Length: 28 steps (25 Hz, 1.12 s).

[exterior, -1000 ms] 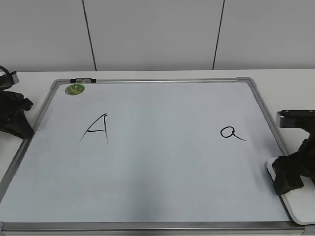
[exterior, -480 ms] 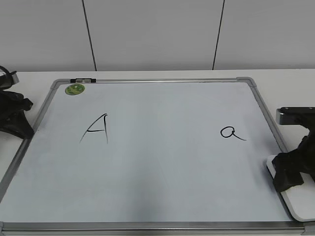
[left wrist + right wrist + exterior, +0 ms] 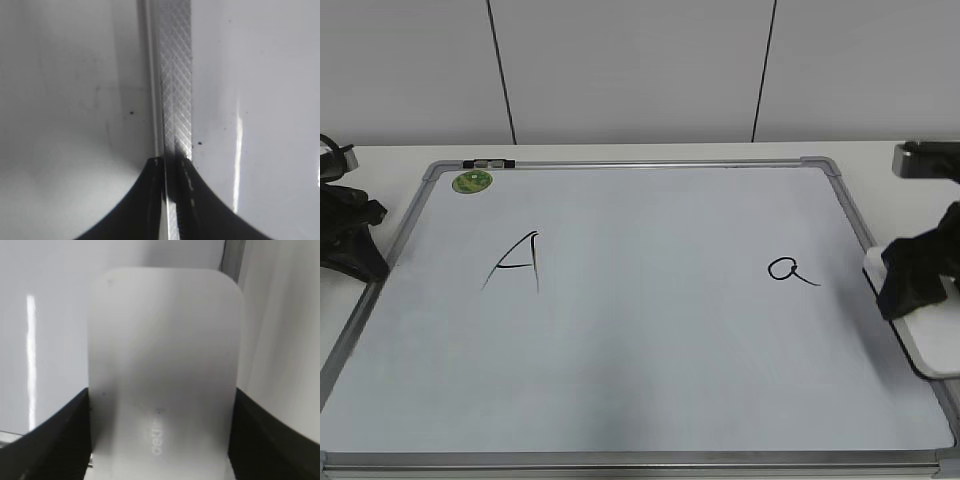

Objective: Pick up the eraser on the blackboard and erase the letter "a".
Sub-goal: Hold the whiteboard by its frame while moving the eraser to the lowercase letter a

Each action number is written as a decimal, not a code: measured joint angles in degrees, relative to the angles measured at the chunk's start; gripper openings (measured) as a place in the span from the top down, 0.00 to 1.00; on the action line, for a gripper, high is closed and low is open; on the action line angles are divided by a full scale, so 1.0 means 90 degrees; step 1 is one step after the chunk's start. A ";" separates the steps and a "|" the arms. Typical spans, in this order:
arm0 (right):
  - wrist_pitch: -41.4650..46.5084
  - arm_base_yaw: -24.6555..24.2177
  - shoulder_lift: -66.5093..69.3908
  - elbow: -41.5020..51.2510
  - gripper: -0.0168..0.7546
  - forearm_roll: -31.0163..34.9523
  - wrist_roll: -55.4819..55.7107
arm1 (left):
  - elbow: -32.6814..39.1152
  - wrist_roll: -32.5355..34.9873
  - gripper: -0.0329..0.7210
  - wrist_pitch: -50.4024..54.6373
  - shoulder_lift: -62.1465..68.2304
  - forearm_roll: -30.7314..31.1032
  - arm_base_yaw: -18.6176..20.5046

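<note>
The right gripper held the eraser right of the letter "a"; left gripper state unclear.

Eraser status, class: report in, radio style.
Right gripper shut on eraser, raised beside blackboard. Left gripper parked. Letter "a" intact, path clear.

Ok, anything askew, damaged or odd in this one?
Nothing stands out. The blackboard lies flat and looks undamaged, both letters are unsmudged, and the eraser sits gripped in the right claw beside the letter "a".
</note>
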 joint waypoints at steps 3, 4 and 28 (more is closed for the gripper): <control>0.0272 0.0000 0.0014 -0.0593 0.27 0.0000 0.0000 | 0.0000 0.0000 0.91 0.0000 0.0000 0.0000 0.0000; 0.0380 0.0000 0.0046 -0.0831 0.27 0.0000 0.0000 | 0.0000 0.0000 0.91 0.0000 0.0000 0.0000 0.0000; 0.1349 0.0248 0.3573 -0.4323 0.27 -0.0415 -0.0195 | 0.0000 0.0000 0.91 0.0005 0.0000 -0.0066 0.0000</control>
